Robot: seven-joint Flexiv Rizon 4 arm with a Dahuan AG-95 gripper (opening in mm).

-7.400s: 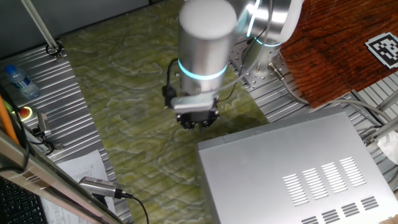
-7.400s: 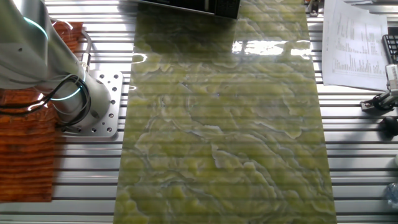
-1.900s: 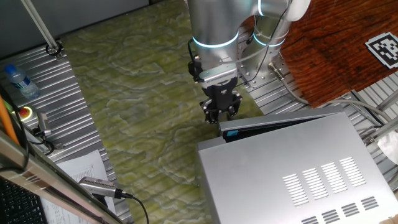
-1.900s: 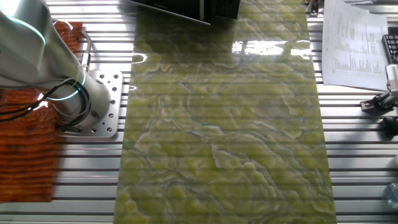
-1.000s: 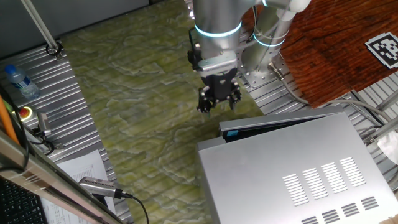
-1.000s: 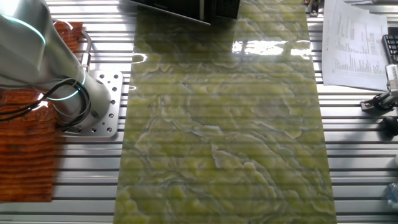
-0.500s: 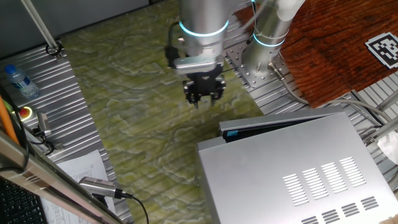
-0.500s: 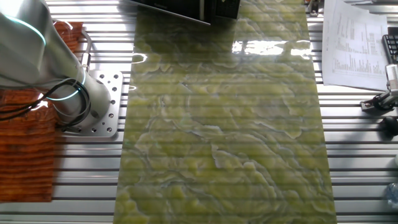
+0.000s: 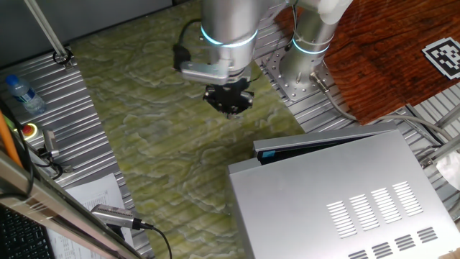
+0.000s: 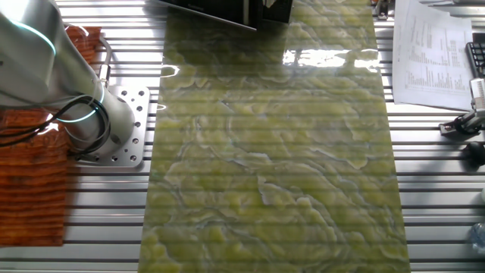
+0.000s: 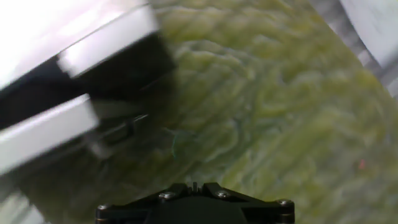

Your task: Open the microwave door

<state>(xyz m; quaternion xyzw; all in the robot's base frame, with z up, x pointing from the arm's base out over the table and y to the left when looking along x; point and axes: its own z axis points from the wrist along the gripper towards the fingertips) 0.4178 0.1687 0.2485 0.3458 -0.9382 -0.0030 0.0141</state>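
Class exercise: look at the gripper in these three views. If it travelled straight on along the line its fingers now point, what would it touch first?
The gripper points down over the green marbled mat, so it would most likely meet the mat first. The partly open microwave door lies off to one side, apart from that line. The hand view is blurred, so depth is uncertain.

The arm (image 9: pixel 228 21) is reaching down from the top of one fixed view, with a lit blue ring around its silver wrist. The end effector (image 9: pixel 228 101) is hanging under the wrist and is pointing down, above the bench (image 9: pixel 165 137), touching nothing. Its dark fingers are appearing close together, but it is not possible to tell if they are closed. A second silver link (image 9: pixel 309 36) is standing behind it. In the other fixed view, the arm base (image 10: pixel 91 125) is sitting at the left. In the hand view the black body of the end effector (image 11: pixel 194 202) is showing, and the picture is blurred.
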